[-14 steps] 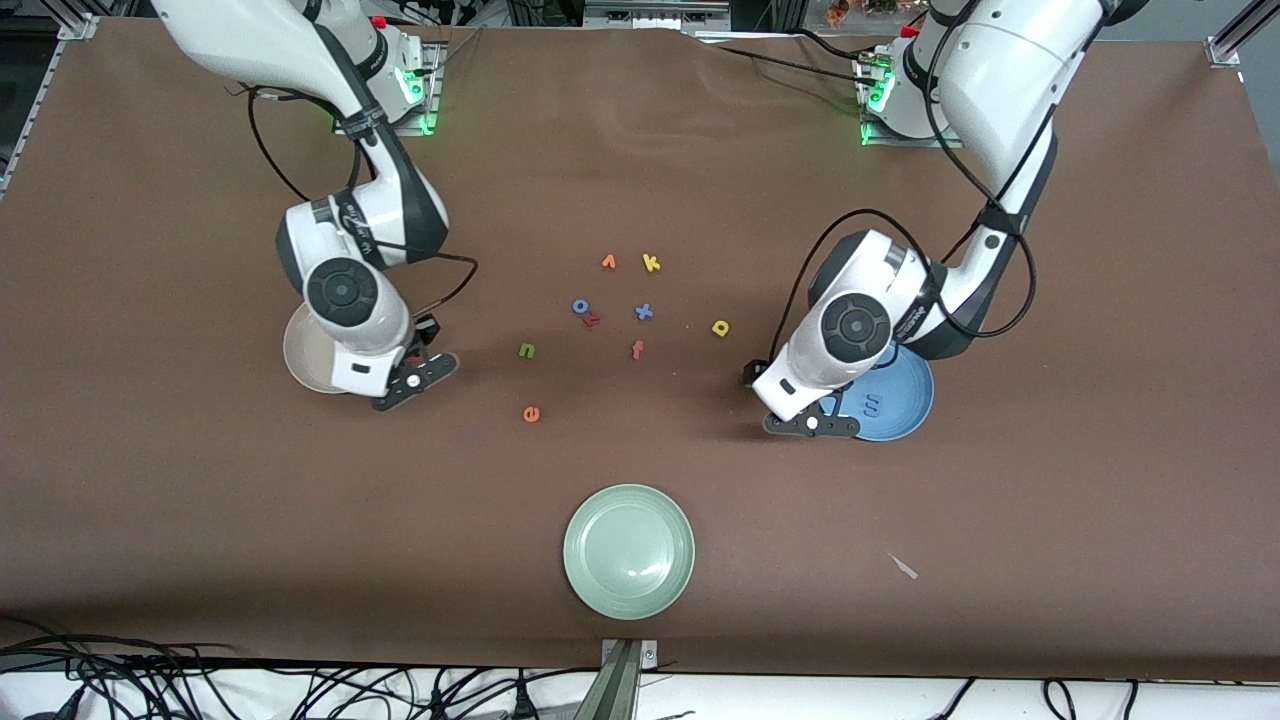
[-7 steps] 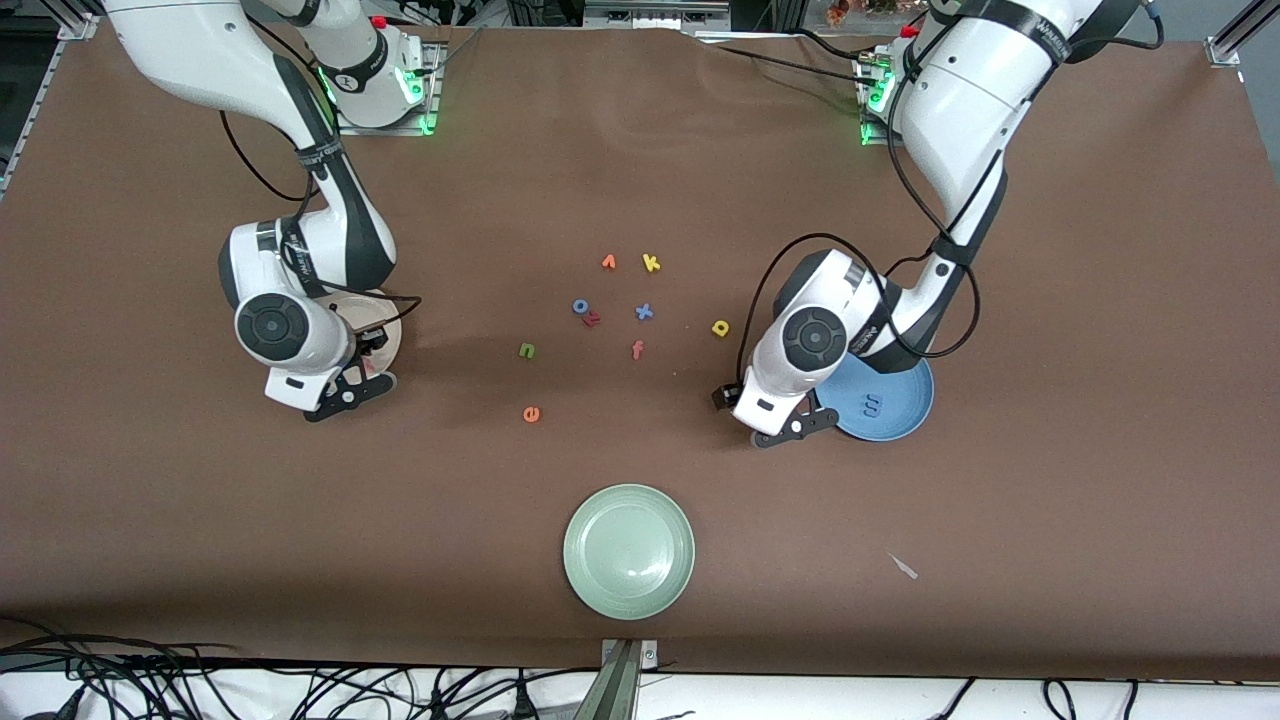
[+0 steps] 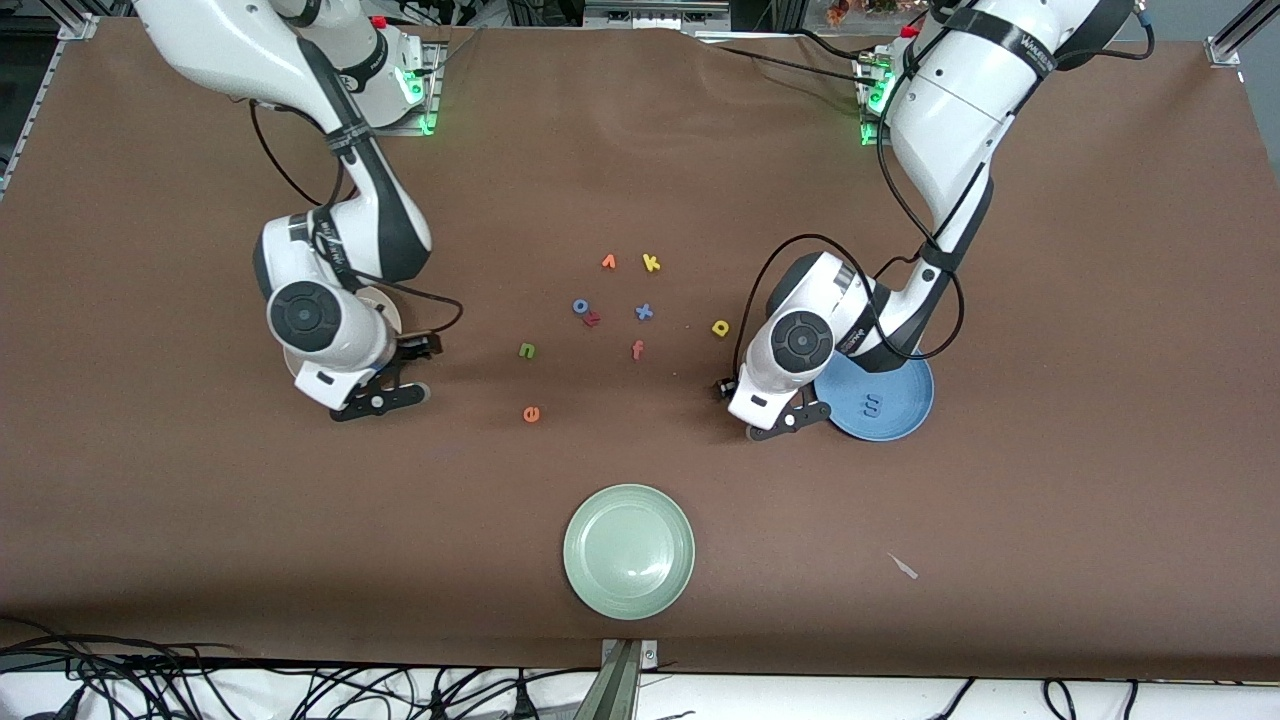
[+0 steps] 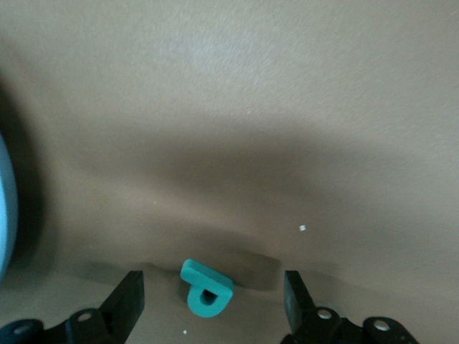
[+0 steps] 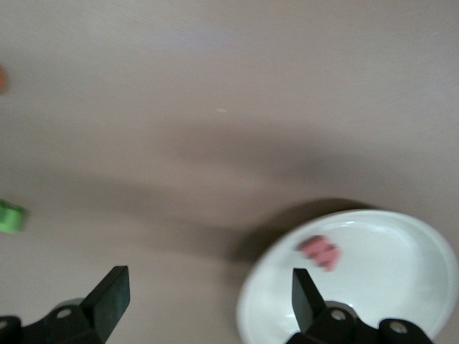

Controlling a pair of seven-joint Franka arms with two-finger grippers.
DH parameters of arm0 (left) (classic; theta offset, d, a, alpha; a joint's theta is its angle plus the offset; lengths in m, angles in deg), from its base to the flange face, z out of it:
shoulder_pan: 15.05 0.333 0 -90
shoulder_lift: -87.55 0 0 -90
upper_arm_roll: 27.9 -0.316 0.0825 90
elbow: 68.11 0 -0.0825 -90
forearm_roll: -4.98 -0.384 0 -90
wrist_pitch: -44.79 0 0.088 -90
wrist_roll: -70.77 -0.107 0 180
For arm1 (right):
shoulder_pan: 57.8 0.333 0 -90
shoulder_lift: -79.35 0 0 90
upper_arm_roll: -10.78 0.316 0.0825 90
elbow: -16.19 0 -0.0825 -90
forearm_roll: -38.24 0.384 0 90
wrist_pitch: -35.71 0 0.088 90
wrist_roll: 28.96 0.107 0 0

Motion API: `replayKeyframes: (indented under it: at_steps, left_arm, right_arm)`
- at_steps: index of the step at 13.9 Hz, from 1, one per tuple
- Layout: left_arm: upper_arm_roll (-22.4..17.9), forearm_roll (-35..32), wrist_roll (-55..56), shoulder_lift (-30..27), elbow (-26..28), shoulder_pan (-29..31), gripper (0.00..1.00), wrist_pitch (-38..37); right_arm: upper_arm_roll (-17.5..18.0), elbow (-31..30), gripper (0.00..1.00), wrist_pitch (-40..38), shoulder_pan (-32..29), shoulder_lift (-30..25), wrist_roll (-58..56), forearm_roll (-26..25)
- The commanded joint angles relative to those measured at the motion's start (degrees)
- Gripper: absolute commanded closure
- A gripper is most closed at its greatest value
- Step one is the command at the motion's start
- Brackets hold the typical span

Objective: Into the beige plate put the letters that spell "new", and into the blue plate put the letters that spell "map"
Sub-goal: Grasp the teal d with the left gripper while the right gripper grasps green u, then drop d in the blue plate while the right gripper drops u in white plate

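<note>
The right hand has just sprung open and drawn off the beige plate. The salmon w now lies in it, so "new" lacks only the green n and orange e, both mid-frame. The left hand has slid off the blue plate, which holds the blue m. It straddles the teal p, closing, not yet touching. The yellow a lies higher in frame. Open desk surrounds both hands, though each plate rim is close.

We are seeing a teal p lying between black left fingers, a salmon-red w in the beige plate, a blue m showing in the blue plate.
</note>
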Motion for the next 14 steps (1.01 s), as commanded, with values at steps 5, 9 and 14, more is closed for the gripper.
replayKeyframes:
  at_steps: [5,9,14]
  left_arm:
    - [-0.1,0.3,0.5,-0.3,0.3,-0.1,0.71,-0.1]
    - [-0.1,0.3,-0.5,-0.6,-0.2,1.1,0.88,-0.8]
    - [-0.5,0.0,-5.5,-4.4,-2.9,2.3,0.9,-9.4]
  right_arm:
    - [-0.1,0.4,0.0,7.4,8.0,3.1,22.3,7.6]
    - [-0.1,-0.3,0.0,13.7,12.4,6.3,32.7,7.6]
    - [0.2,-2.9,0.12,16.5,12.6,7.0,33.0,7.7]
